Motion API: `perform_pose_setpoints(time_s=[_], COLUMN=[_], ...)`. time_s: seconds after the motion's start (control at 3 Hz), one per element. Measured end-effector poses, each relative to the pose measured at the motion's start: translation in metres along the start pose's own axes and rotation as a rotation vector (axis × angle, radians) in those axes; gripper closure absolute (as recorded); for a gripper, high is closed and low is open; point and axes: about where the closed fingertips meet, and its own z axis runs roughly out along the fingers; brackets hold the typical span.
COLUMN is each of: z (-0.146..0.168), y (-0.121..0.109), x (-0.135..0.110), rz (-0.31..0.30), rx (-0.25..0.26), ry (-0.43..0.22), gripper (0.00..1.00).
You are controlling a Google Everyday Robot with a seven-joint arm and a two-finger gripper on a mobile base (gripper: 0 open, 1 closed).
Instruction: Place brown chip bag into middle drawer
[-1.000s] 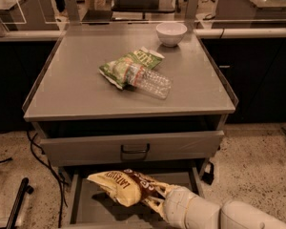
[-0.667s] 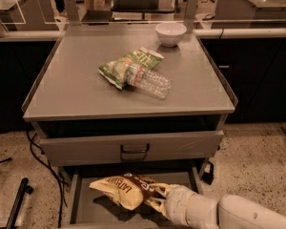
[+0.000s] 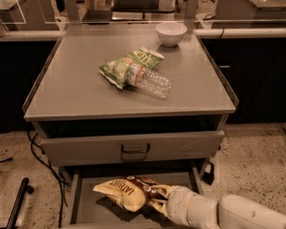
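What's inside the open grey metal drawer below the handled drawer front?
Crinkled yellow and brown chip bag, with the gripper at its right end, over the grey drawer floor. Floor beneath the bag is hidden.

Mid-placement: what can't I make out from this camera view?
All in the camera view.
Gripper, low right over the middle drawer: its tip is hidden behind the yellow and brown chip bag.
Whether the bag touches the drawer floor: hidden beneath the bag.
Drawer's front: cut off by the bottom edge.
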Motion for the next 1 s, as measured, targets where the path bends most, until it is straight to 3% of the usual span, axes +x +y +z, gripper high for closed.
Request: perform_pose_setpoints(time_s=[1.0], z=[0.026], y=[-0.011], x=[0.034], rz=[-0.206], rx=[0.054], ry=[-0.045], gripper=[1.0])
